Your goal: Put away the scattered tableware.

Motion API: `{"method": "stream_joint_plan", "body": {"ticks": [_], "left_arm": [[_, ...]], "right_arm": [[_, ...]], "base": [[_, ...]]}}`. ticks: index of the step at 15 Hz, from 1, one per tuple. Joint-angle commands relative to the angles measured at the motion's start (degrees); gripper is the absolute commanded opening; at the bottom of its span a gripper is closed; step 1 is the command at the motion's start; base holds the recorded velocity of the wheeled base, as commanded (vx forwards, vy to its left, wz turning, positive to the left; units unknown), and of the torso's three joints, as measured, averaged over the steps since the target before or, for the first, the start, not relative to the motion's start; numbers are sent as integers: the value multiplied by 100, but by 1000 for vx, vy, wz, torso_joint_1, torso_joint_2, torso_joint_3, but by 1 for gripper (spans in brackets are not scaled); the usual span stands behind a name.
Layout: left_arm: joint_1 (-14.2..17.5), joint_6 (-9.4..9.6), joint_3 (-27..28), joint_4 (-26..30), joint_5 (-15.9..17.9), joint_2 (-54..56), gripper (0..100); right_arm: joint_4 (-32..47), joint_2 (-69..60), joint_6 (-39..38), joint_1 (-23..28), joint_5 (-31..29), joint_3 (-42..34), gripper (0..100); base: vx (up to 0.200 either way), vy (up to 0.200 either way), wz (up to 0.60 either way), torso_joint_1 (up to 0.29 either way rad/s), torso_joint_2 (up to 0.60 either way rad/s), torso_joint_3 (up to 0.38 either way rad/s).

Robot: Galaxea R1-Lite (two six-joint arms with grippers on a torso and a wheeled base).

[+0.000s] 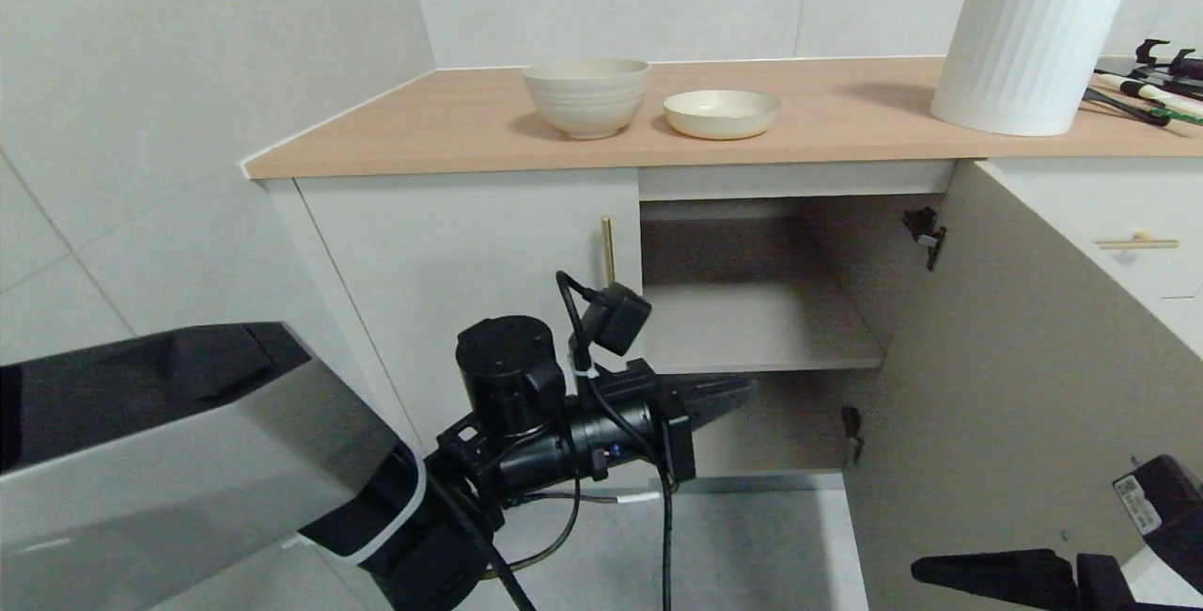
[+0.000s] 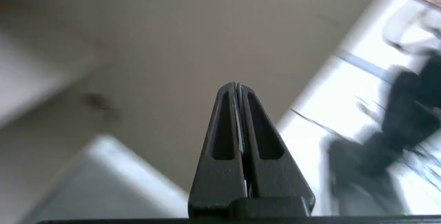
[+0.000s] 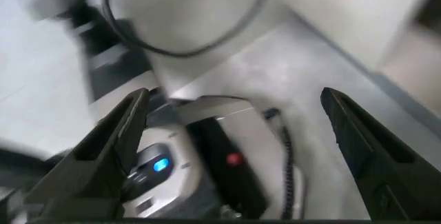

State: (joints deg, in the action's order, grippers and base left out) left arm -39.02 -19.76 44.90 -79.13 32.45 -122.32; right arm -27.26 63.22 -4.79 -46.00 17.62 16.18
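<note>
Bowl [image 1: 586, 96] and dish [image 1: 722, 113] are sitting side by side on the counter [image 1: 451, 136]. Left gripper [image 2: 236, 89] is hanging below it, pressed together; right gripper [image 3: 234, 96] is gaping apart. Tableware is likely light, rigid, slick: pinch the rims.

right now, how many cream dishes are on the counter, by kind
deep bowl: 1
shallow dish: 1
total: 2
</note>
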Motion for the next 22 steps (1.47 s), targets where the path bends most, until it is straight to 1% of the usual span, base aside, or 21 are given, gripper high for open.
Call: {"method": "stream_joint_plan", "body": {"ticks": [1, 2, 3, 6, 7, 8, 9, 10, 11, 13, 15, 16, 17, 18, 19, 20, 22], "left_arm": [[167, 16, 45, 73, -107, 209, 0], [281, 25, -34, 346, -213, 516, 0], [387, 25, -297, 776, -248, 973, 0], [694, 25, -702, 1497, -248, 1914, 0], [782, 34, -763, 1611, -248, 2081, 0], [1011, 34, -834, 1875, -248, 2503, 0], [1160, 34, -851, 2121, -248, 2757, 0], [1327, 34, -877, 2490, -248, 3074, 0], [1599, 34, -904, 2947, -248, 3417, 0], [2127, 34, -930, 3624, -257, 3953, 0], [2724, 34, -921, 4318, -257, 4427, 0], [2839, 34, -913, 4512, -266, 4533, 0], [3067, 34, -869, 4916, -345, 4665, 0], [3208, 34, -781, 5056, -415, 4665, 0], [3261, 34, -746, 5074, -433, 4656, 0], [3348, 34, -728, 5039, -450, 4647, 100], [3366, 43, -614, 5048, -477, 4524, 100]], "right_arm": [[-8, 94, -4, 29, -48, 43, 100], [-16, 173, -13, 117, -83, 79, 100], [-16, 279, -22, 302, -109, 114, 100], [-60, 516, -75, 451, -408, 474, 100], [-60, 577, -127, 460, -443, 580, 100], [-60, 771, -259, 565, -470, 834, 100], [-60, 920, -250, 767, -452, 1098, 100], [-60, 1166, -242, 943, -452, 1467, 100], [-52, 1430, -224, 1049, -470, 1854, 100], [142, 1887, -224, 1198, -531, 2531, 100], [247, 2520, -233, 1260, -751, 3225, 100], [247, 2652, -242, 1260, -847, 3383, 100], [274, 2854, -242, 1260, -1032, 3629, 100], [318, 2933, -242, 1260, -1111, 3708, 100], [353, 2959, -242, 1260, -1138, 3752, 100], [432, 2933, -242, 1260, -1225, 3805, 100], [520, 2845, -303, 1277, -1261, 3788, 100]], "base": [[0, 0, 0, 0, 0, 0], [0, 0, 0, 0, 0, 0], [0, 0, 0, 0, 0, 0], [0, 0, 0, 0, 0, 0], [0, 0, 0, 0, 0, 0], [0, 0, 0, 0, 0, 0], [0, 0, 0, 0, 0, 0], [0, 0, 0, 0, 0, 0], [0, 0, 0, 0, 0, 0], [0, 0, 0, 0, 0, 0], [0, 0, 0, 0, 0, 0], [0, 0, 0, 0, 0, 0], [0, 0, 0, 0, 0, 0], [0, 0, 0, 0, 0, 0], [0, 0, 0, 0, 0, 0], [0, 0, 0, 0, 0, 0], [0, 0, 0, 0, 0, 0]]}}
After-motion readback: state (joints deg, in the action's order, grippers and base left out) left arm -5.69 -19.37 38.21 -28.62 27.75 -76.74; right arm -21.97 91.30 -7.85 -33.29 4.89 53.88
